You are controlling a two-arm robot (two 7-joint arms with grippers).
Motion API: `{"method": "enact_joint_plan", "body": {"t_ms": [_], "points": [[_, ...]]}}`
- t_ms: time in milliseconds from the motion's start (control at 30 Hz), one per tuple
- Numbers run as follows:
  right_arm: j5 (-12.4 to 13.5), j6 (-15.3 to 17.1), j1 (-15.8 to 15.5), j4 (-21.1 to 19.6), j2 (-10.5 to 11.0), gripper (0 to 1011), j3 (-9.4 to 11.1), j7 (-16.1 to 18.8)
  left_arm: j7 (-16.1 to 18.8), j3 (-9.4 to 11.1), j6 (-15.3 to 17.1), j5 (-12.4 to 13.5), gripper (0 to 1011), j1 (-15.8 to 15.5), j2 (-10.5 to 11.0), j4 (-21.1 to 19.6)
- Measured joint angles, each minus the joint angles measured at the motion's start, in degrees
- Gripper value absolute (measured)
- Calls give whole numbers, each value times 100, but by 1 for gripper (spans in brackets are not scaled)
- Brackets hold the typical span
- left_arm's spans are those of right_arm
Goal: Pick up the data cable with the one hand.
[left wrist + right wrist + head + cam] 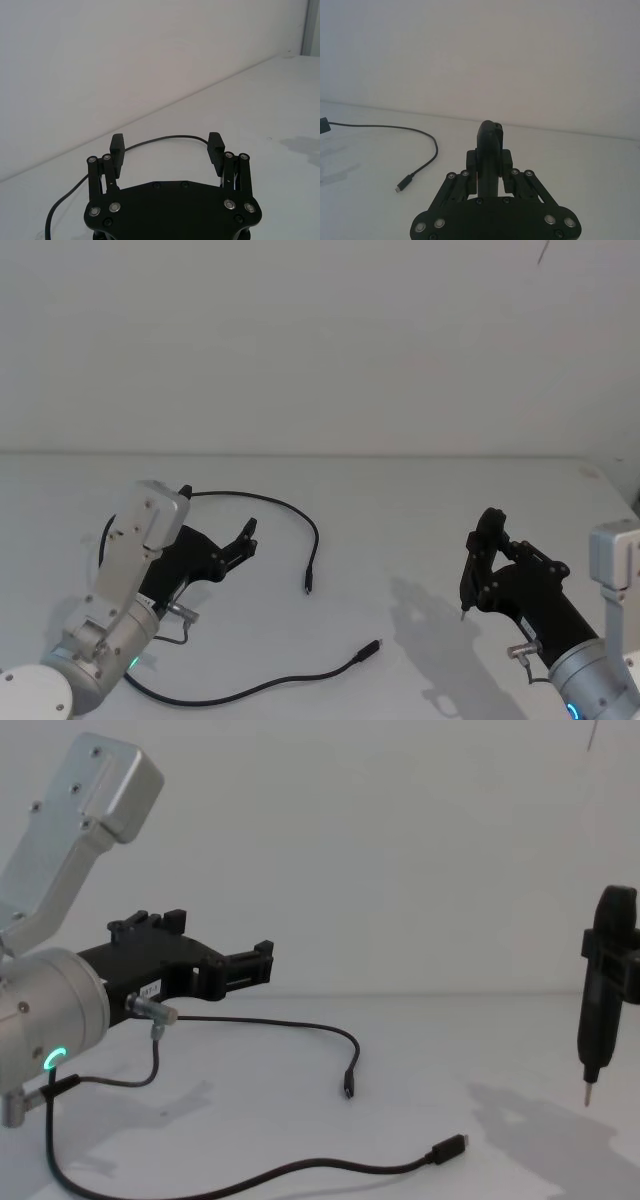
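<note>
The data cable (368,649) lies along the front of the white table, its chunky plug with a silver tip (447,1150) pointing right. My left gripper (249,536) hovers open behind and to the left of that plug, well apart from it, with nothing between its fingers (118,145). In the chest view the left gripper (262,963) is held above the table. My right gripper (487,540) at the right is shut on a black pen-shaped tool (600,990) whose metal tip points down.
The data cable's other end arcs from behind the left gripper to a slim plug (348,1085) at mid-table; it also shows ahead of the left fingers (145,141). The table (420,500) ends at a plain white wall.
</note>
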Motion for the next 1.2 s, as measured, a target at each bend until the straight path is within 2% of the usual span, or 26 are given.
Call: {"method": "enact_joint_plan", "body": {"t_ms": [633,867,1200], "points": [[1,0,0,0,0,279,0,0,-48,2,-9,-12,1001,-4,-2,-2],[0,0,0,0,0,279,0,0,-329,6,-58,-148,1001,-30,31,-1],[0,0,0,0,0,279,0,0,-984,19,-79,-488,1001,-76,159,-13]]}}
